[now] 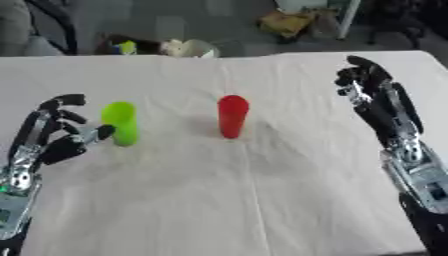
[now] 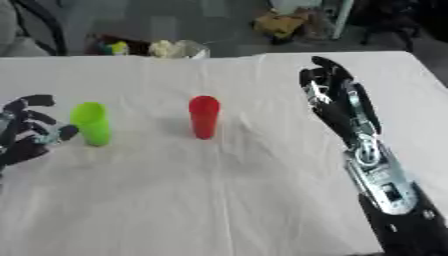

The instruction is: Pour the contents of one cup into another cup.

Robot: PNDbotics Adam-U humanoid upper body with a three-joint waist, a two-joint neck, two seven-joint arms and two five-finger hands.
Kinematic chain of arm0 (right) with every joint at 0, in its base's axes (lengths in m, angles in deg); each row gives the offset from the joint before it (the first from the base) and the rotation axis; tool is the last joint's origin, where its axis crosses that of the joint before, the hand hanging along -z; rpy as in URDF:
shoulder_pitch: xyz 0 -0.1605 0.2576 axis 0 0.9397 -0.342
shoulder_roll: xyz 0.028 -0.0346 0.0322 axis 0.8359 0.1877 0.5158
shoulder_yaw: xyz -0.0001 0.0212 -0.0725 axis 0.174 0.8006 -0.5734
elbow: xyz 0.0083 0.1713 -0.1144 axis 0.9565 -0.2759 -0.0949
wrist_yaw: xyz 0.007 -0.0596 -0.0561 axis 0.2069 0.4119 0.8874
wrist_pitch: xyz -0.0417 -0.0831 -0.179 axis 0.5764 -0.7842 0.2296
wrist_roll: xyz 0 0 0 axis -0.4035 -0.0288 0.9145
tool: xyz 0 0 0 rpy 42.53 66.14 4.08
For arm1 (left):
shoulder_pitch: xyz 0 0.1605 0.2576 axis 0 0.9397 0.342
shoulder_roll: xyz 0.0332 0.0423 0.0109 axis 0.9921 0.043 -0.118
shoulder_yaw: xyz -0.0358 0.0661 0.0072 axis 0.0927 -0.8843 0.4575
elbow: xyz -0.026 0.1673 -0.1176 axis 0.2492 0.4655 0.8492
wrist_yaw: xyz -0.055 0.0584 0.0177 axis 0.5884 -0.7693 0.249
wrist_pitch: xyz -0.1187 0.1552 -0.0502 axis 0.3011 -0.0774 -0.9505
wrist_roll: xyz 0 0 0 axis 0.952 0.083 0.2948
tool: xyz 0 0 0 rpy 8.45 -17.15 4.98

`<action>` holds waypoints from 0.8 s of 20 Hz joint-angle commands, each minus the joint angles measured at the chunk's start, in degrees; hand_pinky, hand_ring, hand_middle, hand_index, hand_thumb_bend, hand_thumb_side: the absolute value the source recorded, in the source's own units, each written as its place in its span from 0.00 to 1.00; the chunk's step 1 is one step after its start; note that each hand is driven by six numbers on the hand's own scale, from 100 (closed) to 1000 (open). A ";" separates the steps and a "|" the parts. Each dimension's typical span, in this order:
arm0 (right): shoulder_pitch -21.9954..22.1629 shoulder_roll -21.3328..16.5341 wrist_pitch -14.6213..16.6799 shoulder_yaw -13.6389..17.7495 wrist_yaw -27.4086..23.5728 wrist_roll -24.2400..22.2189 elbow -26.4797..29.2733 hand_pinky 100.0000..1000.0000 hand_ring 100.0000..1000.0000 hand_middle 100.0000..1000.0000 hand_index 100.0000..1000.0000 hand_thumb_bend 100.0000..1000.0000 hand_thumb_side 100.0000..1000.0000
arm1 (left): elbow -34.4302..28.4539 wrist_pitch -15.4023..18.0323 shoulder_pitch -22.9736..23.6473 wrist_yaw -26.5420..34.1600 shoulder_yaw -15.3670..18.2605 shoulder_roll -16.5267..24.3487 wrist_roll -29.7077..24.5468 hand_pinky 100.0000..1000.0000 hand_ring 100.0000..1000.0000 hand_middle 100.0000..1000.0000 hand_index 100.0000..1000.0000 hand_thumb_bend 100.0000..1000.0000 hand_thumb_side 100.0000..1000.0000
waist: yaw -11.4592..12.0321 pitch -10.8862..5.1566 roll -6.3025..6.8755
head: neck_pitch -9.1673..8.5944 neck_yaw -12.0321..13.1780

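Two cups stand upright on the white tablecloth point(image 1: 262, 200) in front of me. The green cup point(image 1: 121, 123) is a bright lime, tall and narrow, a smooth tapered cylinder with no handle. The red cup point(image 1: 232, 116) has the same slim shape, a little taller by the look of it, and casts a soft shadow to its left. They stand well apart from each other, the green one toward my left side and the red one near the middle of the cloth. I cannot see into either cup.

My left hand point(image 1: 54, 131) sits just beside the green cup, fingers curved and spread in an open arc, the thumb tip reaching toward the cup's lower side. Whether the thumb touches the cup I cannot tell; the fingers are not closed round it.

My right hand point(image 2: 331, 95) hangs over the right part of the cloth, well away from the red cup, fingers relaxed and slightly bent, holding nothing.

The left eye view shows my left hand whole, along with its forearm. The right eye view cuts that hand at the edge but shows more of my right forearm, down to its silver wrist section.
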 commanded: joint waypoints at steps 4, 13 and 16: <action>-0.97 -0.97 0.16 0.11 -0.41 -0.32 0.51 0.63 0.67 0.63 0.87 0.17 0.58 | 3.11 1.00 -2.41 -2.95 -0.84 -1.12 2.60 0.41 0.55 0.70 0.80 0.83 0.41 | -0.18 -0.64 0.00 | -0.38 0.25; -0.98 -0.91 0.15 0.04 -0.47 -0.42 0.52 0.63 0.67 0.63 0.87 0.17 0.58 | 7.68 2.60 -4.56 -6.16 -1.08 -2.87 7.58 0.41 0.55 0.70 0.80 0.82 0.38 | -0.51 -0.58 -0.06 | -0.44 0.48; -0.99 -0.89 0.15 0.04 -0.48 -0.43 0.52 0.63 0.67 0.63 0.87 0.17 0.58 | 8.69 2.70 -4.95 -6.84 -0.98 -3.20 9.04 0.42 0.55 0.70 0.81 0.82 0.38 | -0.55 -0.56 -0.08 | -0.44 0.47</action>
